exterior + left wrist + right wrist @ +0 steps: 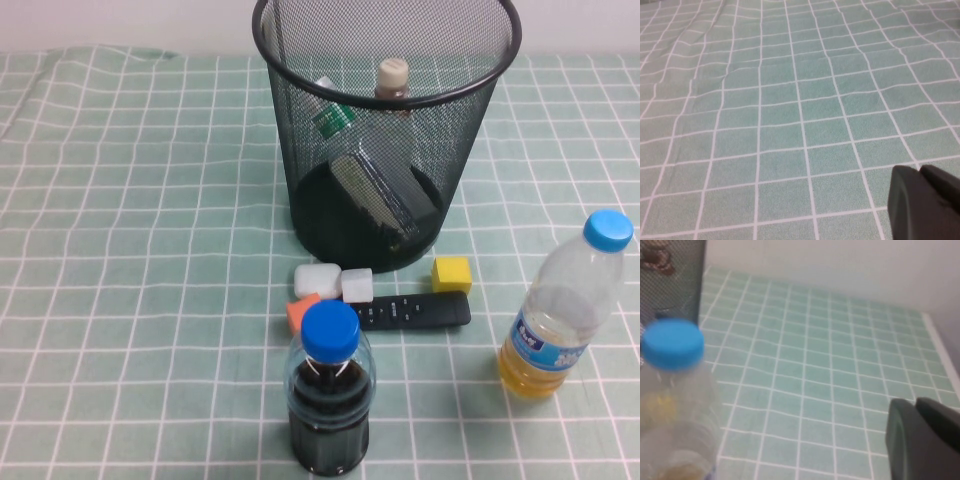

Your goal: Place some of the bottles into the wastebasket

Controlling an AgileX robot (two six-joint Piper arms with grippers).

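Note:
The black wire-mesh wastebasket (pixel 300 150) stands at the back middle of the table. Both clear bottles lie inside it. The slim one with the cream cap (pixel 392 75) leans against the far rim. The bigger one with the green neck band (pixel 335 118) leans slanted beside it. Neither arm shows in the high view. My left gripper (pixel 920 171) is shut and empty over bare cloth. My right gripper (pixel 915 402) is shut and empty. A part of the basket's mesh shows in the right wrist view (pixel 670 280).
A blue-capped bottle of dark liquid (pixel 330 400) stands at the front middle. A blue-capped bottle of yellow liquid (pixel 565 310) stands at the right and shows in the right wrist view (pixel 675 390). A black remote (pixel 415 312), two white blocks (pixel 317 279), an orange block (pixel 300 312) and a yellow block (pixel 451 274) lie before the basket.

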